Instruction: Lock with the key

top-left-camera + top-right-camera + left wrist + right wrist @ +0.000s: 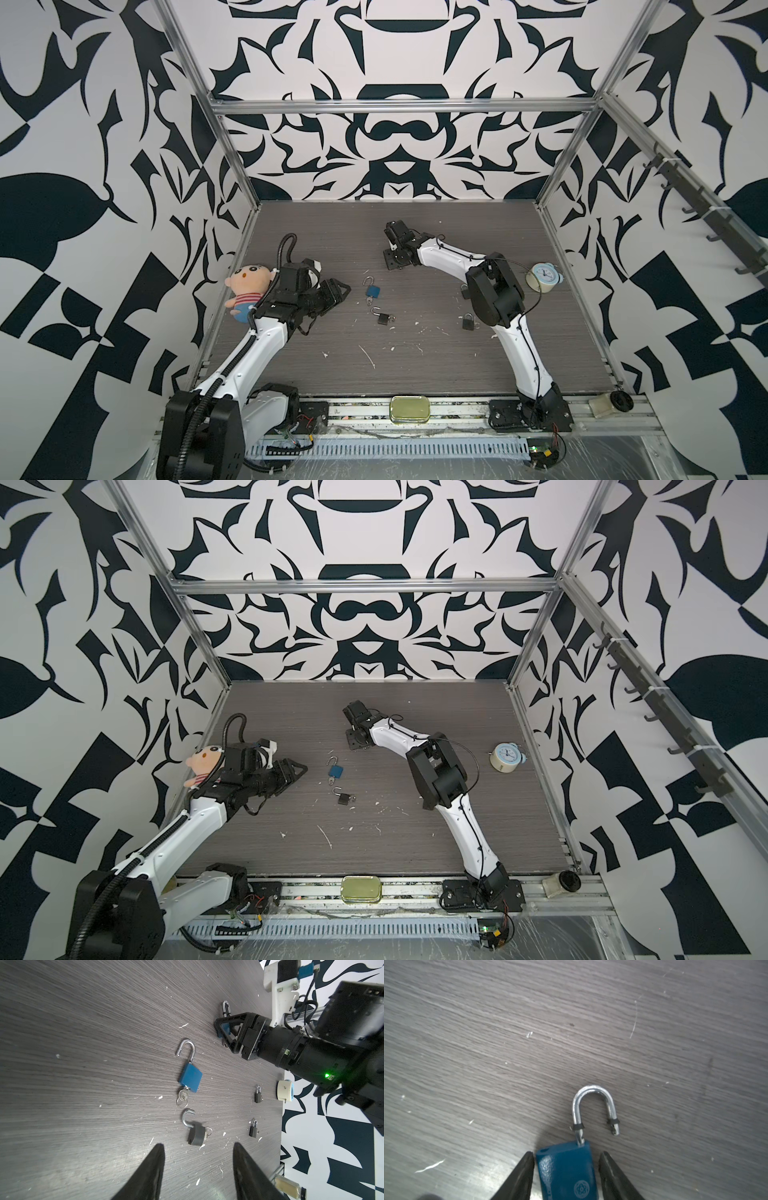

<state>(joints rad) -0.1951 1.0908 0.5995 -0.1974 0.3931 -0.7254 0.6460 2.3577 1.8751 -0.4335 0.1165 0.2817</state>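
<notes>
My right gripper is open and straddles the body of a blue padlock lying on the table near the back. One finger sits close to the body and a gap shows at the other. Its shackle is swung open. The left wrist view shows a key ring at this lock's base. A second blue padlock lies mid-table, shackle open, key in it. A dark padlock with an open shackle and key lies just ahead of my left gripper, which is open and empty.
Two small dark padlocks with shut shackles lie toward the right. An alarm clock stands at the right edge and a plush doll at the left, behind my left arm. A tin and a jar sit on the front rail.
</notes>
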